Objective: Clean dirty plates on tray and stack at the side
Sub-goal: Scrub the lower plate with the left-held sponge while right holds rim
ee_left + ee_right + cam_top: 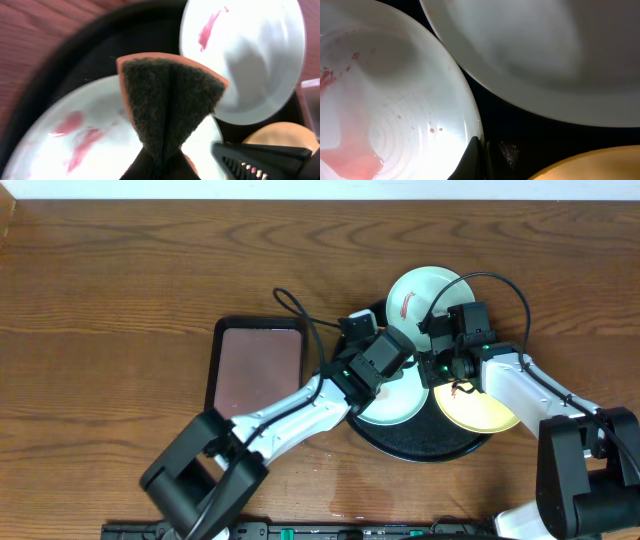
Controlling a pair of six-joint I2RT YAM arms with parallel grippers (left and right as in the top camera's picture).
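The round black tray holds three plates. A mint-blue plate with pink-red smears lies under my left gripper, and shows in the left wrist view. My left gripper is shut on an orange sponge, dark scouring side up, just above that plate. A second mint-blue plate with a red smear leans on the far rim. The yellow plate lies at the right. My right gripper is pinched shut on the near mint plate's rim.
A rectangular maroon tray with a black rim lies left of the round tray. Brown wood tabletop surrounds both. The two arms meet close together over the round tray. A black cable loops over the maroon tray's far corner.
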